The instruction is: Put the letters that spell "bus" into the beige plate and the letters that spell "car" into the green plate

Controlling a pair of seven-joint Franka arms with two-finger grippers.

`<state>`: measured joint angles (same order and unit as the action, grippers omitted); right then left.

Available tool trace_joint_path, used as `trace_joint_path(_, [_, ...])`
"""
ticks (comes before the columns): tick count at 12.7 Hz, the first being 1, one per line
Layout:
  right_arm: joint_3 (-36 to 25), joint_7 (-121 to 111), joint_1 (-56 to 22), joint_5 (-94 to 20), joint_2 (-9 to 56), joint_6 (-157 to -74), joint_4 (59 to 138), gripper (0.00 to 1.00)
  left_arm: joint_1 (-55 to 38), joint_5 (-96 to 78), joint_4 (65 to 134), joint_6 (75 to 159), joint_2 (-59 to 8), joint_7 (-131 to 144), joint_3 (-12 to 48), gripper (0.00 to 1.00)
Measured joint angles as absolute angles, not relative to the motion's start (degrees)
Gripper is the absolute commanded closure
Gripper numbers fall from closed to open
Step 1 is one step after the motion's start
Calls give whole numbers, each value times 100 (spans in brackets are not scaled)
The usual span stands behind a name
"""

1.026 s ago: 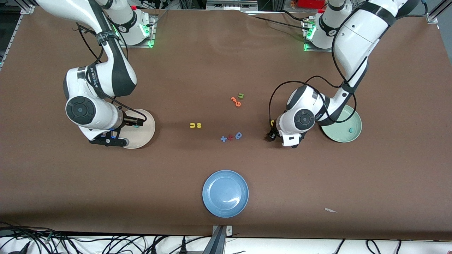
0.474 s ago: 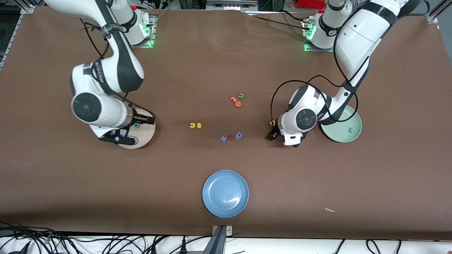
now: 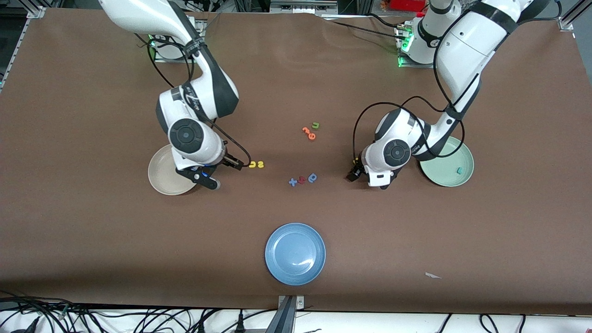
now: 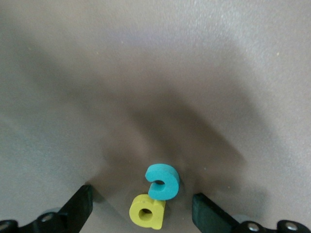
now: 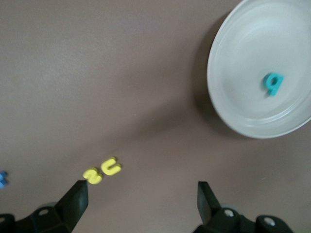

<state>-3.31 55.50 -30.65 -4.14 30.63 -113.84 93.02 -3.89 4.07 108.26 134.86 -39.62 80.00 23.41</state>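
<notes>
Teal b (image 5: 273,83) lies flat in beige plate (image 3: 162,178). Yellow u (image 3: 252,164) & s (image 3: 260,164) lie side by side on counter. Teal c (image 4: 163,181) touches yellow a (image 4: 146,211) on counter. Teal r (image 3: 459,170) sits in green plate (image 3: 444,178).

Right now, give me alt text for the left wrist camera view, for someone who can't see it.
The left gripper hangs open low over the brown table, its two dark fingers on either side of two small foam letters. A teal c touches a yellow a, both lying flat between the fingers and not gripped.
</notes>
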Motion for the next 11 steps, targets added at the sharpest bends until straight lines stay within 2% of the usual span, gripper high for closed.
trace_joint_path(6, [-331,6226,-3176,-414,3238,-11592,9301,1,-384,410,11008,13695,-3718,7993,2438,7])
trace_joint_path(9, [-330,6179,-3220,-414,3242,-11602,9301,1,-384,410,11026,13694,-3672,7993,2470,26])
trace_joint_path(11, [-330,6322,-3260,-515,3251,-11700,9301,2,-383,410,11067,13694,-3673,7987,2470,31])
